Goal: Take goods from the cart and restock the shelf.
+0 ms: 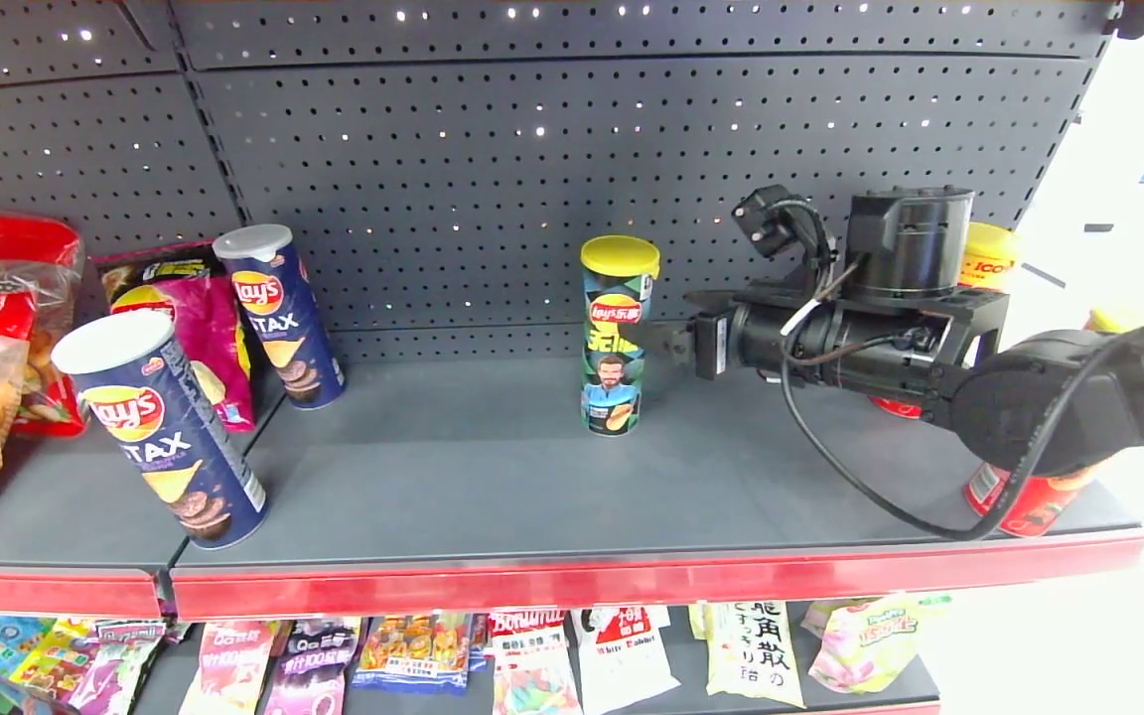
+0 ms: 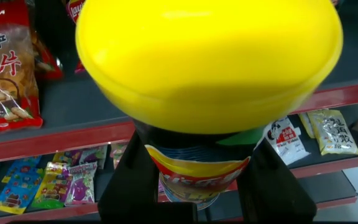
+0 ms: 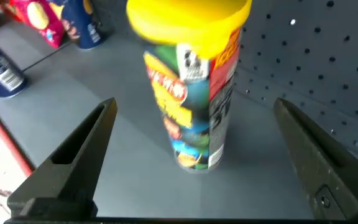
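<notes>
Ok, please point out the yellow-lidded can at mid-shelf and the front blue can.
mid-shelf yellow-lidded can [image 1: 617, 348]: head view, middle of its label.
front blue can [image 1: 170, 437]: head view, middle of its label.

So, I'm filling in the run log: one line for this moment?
right claw open, facing upright yellow-lid can on shelf | left claw shut on second can

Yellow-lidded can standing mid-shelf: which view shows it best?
Head view: the yellow-lidded can stands whole, upright on the shelf, right claw beside it. Right wrist view has it close, lid cropped, framed by open fingers. Left wrist view shows a different can in the left claw.
</notes>
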You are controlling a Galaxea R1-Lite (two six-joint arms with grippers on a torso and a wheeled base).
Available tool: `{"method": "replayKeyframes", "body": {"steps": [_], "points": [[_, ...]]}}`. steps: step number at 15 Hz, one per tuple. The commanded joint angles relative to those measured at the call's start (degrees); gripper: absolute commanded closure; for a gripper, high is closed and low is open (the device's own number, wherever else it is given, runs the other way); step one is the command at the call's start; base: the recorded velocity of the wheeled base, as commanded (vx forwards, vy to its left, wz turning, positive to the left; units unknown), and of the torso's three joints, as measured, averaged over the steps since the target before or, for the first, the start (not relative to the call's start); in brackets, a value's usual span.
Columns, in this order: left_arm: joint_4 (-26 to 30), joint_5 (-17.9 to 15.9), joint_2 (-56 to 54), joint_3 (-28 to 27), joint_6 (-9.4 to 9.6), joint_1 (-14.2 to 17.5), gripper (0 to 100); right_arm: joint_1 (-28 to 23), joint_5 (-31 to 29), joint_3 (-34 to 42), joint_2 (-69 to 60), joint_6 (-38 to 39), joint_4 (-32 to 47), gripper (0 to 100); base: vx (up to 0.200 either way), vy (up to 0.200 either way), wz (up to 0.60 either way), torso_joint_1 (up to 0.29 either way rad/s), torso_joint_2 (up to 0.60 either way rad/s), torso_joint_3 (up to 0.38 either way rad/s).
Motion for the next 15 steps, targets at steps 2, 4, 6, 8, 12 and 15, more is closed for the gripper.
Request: {"method": "replayKeyframes", "body": {"steps": [2,4,6,8,12,15], "points": [[0.0,0.1,0.1,0.0,0.04,0.0,100,-0.2,0.0,-2.1,2.3,-0.2,0.0,0,0.0,0.0,0.0,0.0,0.0,0.0],[0.0,0.1,0.1,0.0,0.04,0.1,100,-0.1,-0.1,-3.3,3.5,-0.2,0.0,0,0.0,0.0,0.0,0.0,0.0,0.0],[0.0,0.1,0.1,0.0,0.13,0.0,100,-0.1,-0.1,-5.1,4.8,-0.3,0.0,0,0.0,0.0,0.0,0.0,0.0,0.0],[0.0,0.4,0.1,0.0,0.13,0.0,100,-0.2,-0.9,-7.1,6.2,-0.3,0.0,0,0.0,0.0,0.0,0.0,0.0,0.0],[0.0,0.4,0.1,0.0,0.13,0.1,100,0.0,-1.0,-8.9,8.0,-0.4,0.0,0,0.0,0.0,0.0,0.0,0.0,0.0],[0.0,0.4,0.1,0.0,0.13,0.1,100,0.1,-1.2,-10.9,9.3,-0.4,0.0,0,0.0,0.0,0.0,0.0,0.0,0.0]]}}
